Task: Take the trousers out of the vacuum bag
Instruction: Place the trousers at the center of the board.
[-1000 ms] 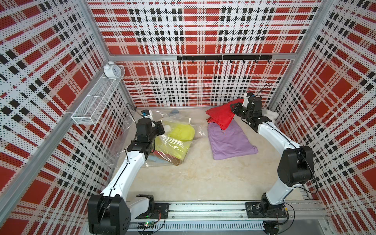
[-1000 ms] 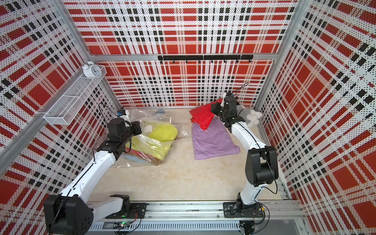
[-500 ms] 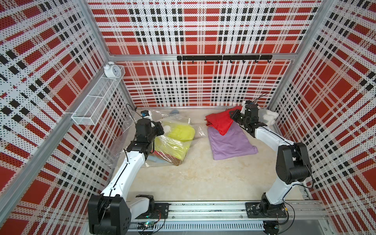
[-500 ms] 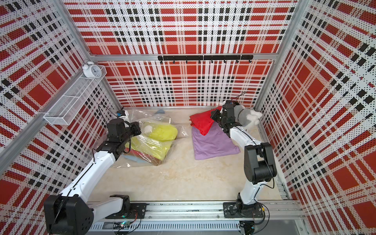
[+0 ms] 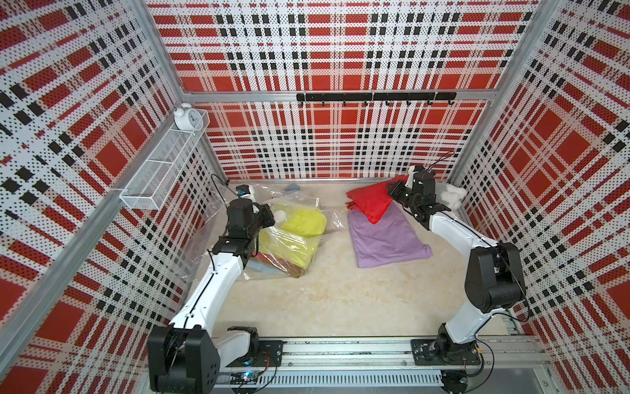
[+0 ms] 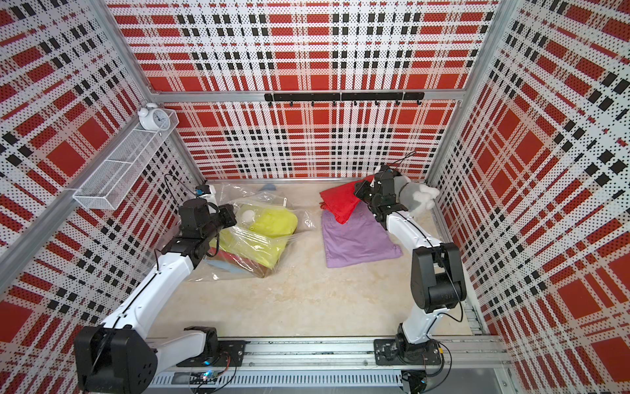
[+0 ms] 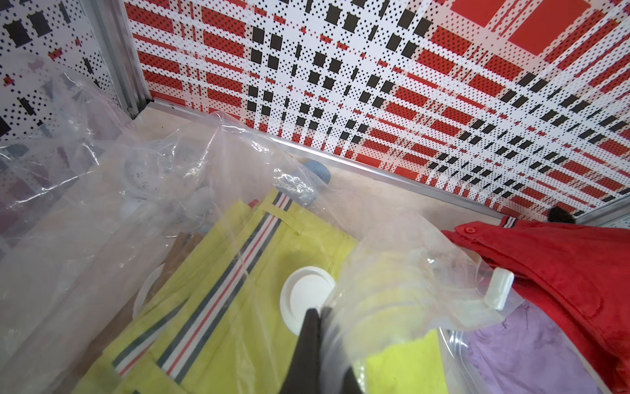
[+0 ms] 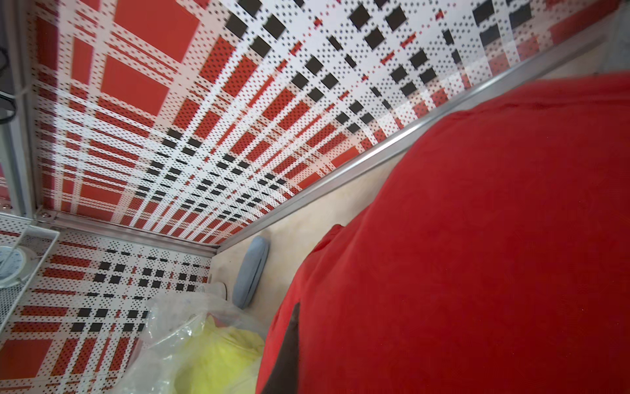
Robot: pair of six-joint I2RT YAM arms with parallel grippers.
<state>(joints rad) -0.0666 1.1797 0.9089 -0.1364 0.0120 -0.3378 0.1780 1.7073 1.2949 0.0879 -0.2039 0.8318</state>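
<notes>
Red trousers (image 5: 370, 202) in my right claw (image 5: 391, 190), out of the bag, at the far right corner of the table (image 5: 341, 293). The claw is pinched tight on the edge of the cloth. In the right wrist view, red cloth fills most of the frame and one dark finger (image 8: 289, 344) is buried in it.

The red pair droops from the claw onto the far end of the lilac trousers (image 5: 387, 238), touching them and overlapping only that end. The lilac pair lies flat, with its long axis running from the back wall (image 5: 341, 153) toward my base.

My judgement: the set-down spot is below the claw and a little nearer my base. I should lower and let go there, with the red pair along the lilac axis. A plush toy (image 6: 417, 199) sits just to the right of the claw; I mind not to snag it.

Left claw (image 7: 318, 312) is clamped shut on a fold of the vacuum bag (image 7: 85, 204), just beside the white valve cap (image 7: 306, 296). The film rises from the pinch.

Yellow-green trousers (image 5: 303, 223) are inside the bag, on top. A brown pair (image 5: 299, 273) and a light blue pair (image 5: 260, 265) show beneath them.

The bag lies left of the pile, with bare table between. My left arm is nearer the bag and my right arm is nearer the pile.
</notes>
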